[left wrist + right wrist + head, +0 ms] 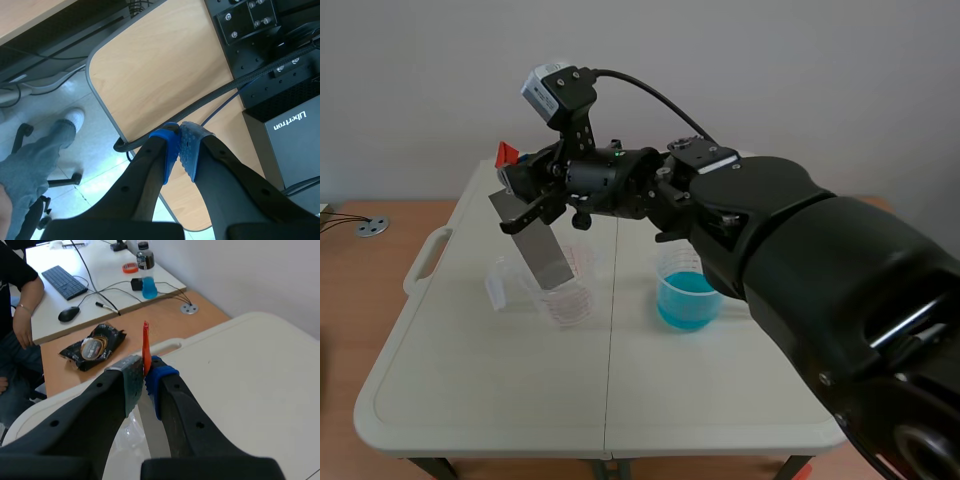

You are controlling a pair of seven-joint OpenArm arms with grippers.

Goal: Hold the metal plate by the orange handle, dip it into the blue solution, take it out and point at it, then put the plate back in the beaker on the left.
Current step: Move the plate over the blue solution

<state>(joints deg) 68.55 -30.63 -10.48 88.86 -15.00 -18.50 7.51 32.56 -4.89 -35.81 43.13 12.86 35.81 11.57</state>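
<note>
The grey metal plate hangs tilted in the scene view, its lower end at the mouth of the clear left beaker. Its orange handle sticks out above my right gripper, which reaches in from the right past the middle and is shut on the handle. In the right wrist view the handle stands up between the pads, and the plate runs down under the gripper. The beaker of blue solution stands to the right. My left gripper is shut on nothing, off the table.
The white folding table has a handle cut-out at its left edge. Beyond it a wooden desk holds a black packet, and a white desk top a keyboard and a mouse. A person's arm is there. Under the left gripper are a desk edge and a cable.
</note>
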